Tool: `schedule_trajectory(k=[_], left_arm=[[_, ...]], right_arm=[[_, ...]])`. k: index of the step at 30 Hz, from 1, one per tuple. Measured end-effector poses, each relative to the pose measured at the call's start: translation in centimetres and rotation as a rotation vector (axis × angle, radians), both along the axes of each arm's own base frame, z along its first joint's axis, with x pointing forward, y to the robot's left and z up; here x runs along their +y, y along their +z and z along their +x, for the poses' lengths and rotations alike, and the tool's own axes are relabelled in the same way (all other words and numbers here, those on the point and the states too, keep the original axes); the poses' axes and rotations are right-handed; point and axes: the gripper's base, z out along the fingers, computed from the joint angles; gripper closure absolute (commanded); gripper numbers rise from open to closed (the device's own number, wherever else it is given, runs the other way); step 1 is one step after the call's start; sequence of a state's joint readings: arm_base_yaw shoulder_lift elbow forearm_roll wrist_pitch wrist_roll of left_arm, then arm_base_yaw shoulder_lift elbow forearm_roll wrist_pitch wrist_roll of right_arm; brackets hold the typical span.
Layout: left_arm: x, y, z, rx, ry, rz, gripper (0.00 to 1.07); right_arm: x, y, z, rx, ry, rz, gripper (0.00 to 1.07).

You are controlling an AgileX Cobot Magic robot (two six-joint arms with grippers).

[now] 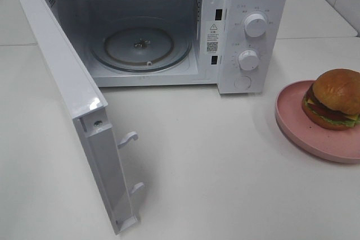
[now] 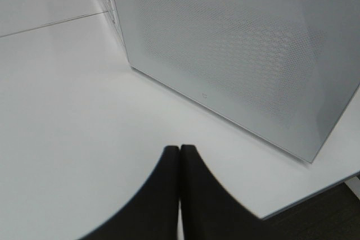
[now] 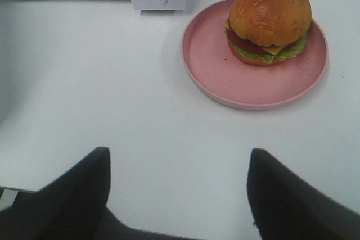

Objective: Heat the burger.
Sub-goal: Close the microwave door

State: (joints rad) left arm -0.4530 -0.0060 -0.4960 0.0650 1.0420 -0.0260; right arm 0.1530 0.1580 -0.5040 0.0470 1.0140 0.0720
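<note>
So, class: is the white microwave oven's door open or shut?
Open. The white microwave oven's door is swung wide to the left, exposing the empty glass turntable inside.

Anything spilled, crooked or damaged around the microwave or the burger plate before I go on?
Nothing stands out. The microwave door is wide open, its glass turntable bare and seated level. The burger sits intact and upright, off-centre on the pink plate, nothing spilled on the table.

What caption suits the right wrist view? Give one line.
Open right gripper faces the burger on its pink plate.
</note>
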Motion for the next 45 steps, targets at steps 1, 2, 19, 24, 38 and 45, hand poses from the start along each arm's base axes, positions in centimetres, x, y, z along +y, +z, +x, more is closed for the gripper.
schedule_trajectory(k=[1,2,19,24,38,45], left_arm=[[0.0,0.0,0.0,0.0,0.0,0.0,1.07],[0.0,0.0,0.0,0.0,0.0,0.0,1.07],[-0.2,1.4,0.3,-0.11,-0.006,-0.049,1.07],[-1.1,1.9,2.1,-0.145,-0.014,-0.061,1.07],[-5.4,0.7,10.4,0.019,-0.035,0.014,1.07],[-7.7,-1.3,14.9,0.075,-0.042,0.01,1.07]], right_arm=[[0.0,0.0,0.0,0.0,0.0,0.0,0.41],[0.0,0.0,-0.2,-0.01,0.019,0.002,0.41],[0.0,0.0,-0.4,-0.022,0.037,-0.001,0.41],[0.0,0.0,-0.4,-0.022,0.037,-0.001,0.41],[0.0,0.0,-0.4,-0.022,0.036,0.0,0.41],[0.0,0.0,-0.4,-0.022,0.036,0.0,0.41]])
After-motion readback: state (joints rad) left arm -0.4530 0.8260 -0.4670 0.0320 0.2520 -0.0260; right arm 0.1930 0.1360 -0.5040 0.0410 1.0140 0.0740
